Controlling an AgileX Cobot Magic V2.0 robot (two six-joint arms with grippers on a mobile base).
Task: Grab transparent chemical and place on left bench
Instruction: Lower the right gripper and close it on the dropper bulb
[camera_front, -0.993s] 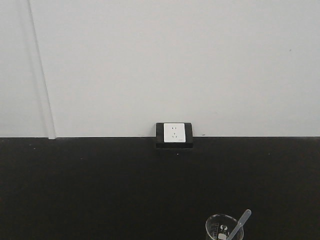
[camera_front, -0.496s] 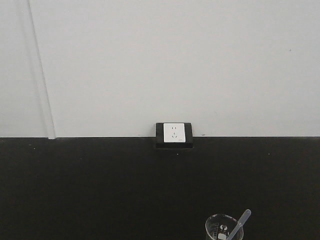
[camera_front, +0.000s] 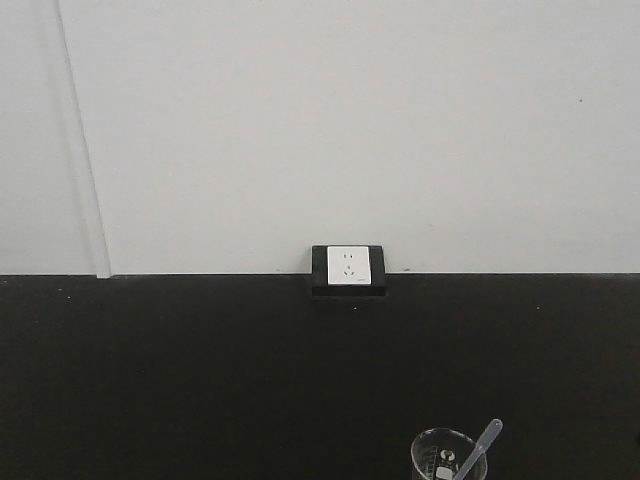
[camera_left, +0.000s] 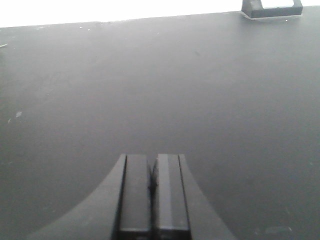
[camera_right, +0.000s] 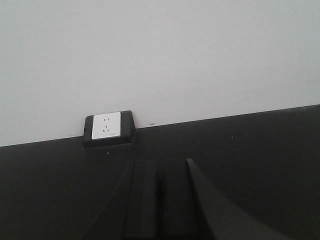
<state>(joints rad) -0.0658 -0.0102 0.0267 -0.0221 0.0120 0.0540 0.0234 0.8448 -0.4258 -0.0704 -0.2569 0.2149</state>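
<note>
The transparent chemical (camera_front: 446, 457) is a small clear glass beaker with white marks and a plastic dropper pipette (camera_front: 480, 446) leaning out to the right. It stands on the black bench top (camera_front: 200, 380) at the bottom edge of the front view, right of centre. My left gripper (camera_left: 152, 162) is shut and empty above the bare black bench (camera_left: 150, 90). My right gripper (camera_right: 159, 172) is shut and empty, dark against the bench (camera_right: 260, 150). Neither gripper shows in the front view, and the beaker shows in neither wrist view.
A white wall socket in a black frame (camera_front: 348, 268) sits where the bench meets the white wall; it also shows in the right wrist view (camera_right: 107, 127) and at the top right of the left wrist view (camera_left: 272, 7). A thin vertical trim (camera_front: 85, 150) runs down the wall at left.
</note>
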